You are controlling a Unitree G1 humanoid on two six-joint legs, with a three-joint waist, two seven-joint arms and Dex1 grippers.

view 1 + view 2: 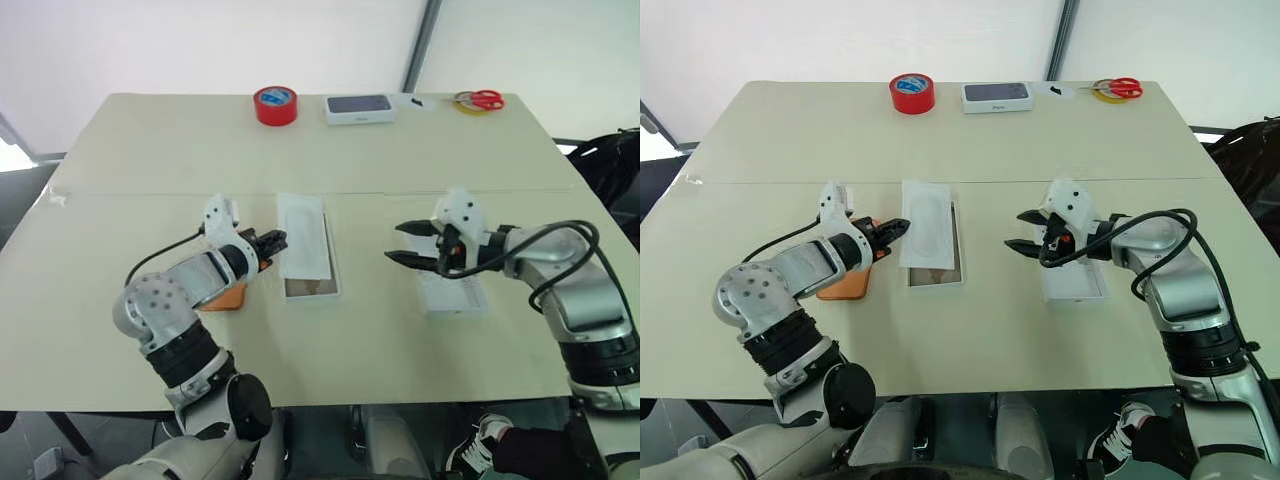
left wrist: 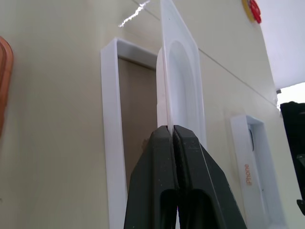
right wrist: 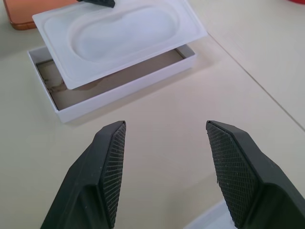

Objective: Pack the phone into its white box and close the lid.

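My left gripper [image 1: 275,240] is shut on the edge of a flat white card [image 1: 303,235] with an oval outline. It holds the card tilted just above the white box [image 1: 312,288], whose brownish inside shows at the near end. The orange phone [image 1: 845,285] lies flat on the table under my left forearm, left of the box. My right gripper [image 1: 410,243] is open and empty, hovering right of the box, fingers pointing left. The lid [image 1: 452,296] lies on the table under my right hand, "iPhone" printed on its side [image 2: 252,167].
At the table's far edge stand a red tape roll [image 1: 275,105], a white box with a dark top [image 1: 359,108], and red-handled scissors with a tape ring [image 1: 480,100]. A person's shoe [image 1: 482,438] shows below the table's near edge.
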